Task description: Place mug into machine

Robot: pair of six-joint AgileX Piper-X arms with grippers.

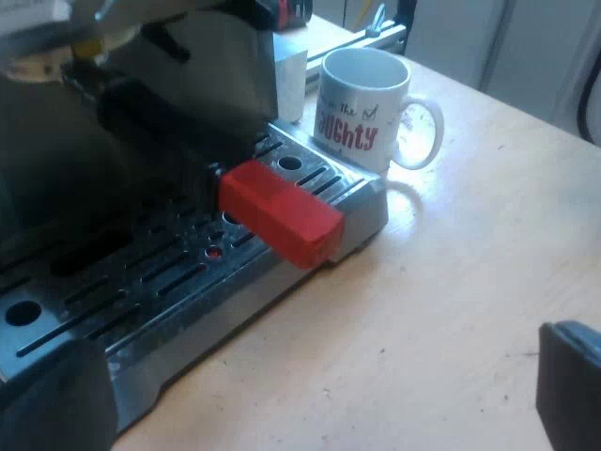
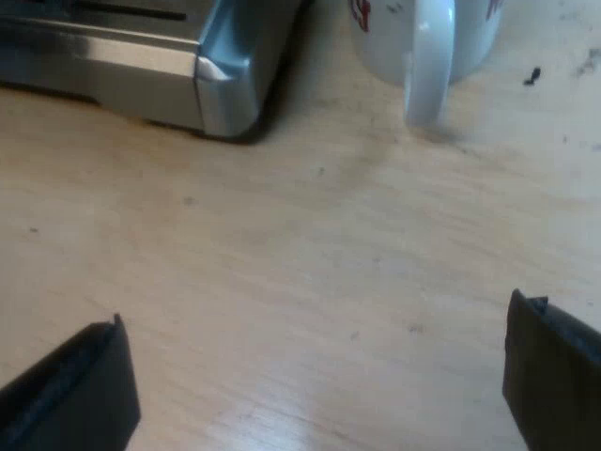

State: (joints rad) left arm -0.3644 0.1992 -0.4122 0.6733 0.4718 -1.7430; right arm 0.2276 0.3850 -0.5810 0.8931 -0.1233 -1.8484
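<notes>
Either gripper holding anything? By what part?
Nothing is held. The right gripper is open over bare table, short of the handle of the mug. The left gripper is open by the machine's drip tray; the mug stands untouched on the table.

Matte black right fingers (image 2: 80,390), blunt slabs with squared edges; left fingers (image 1: 569,385) seemingly the same.

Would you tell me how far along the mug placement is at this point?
Nothing looks done: the mug stands on the table beside the machine's tray, not on it. In hand: the right pincer is open, facing the mug's handle, holding nothing. To do: grasp, lift, and set the mug on the tray.
</notes>
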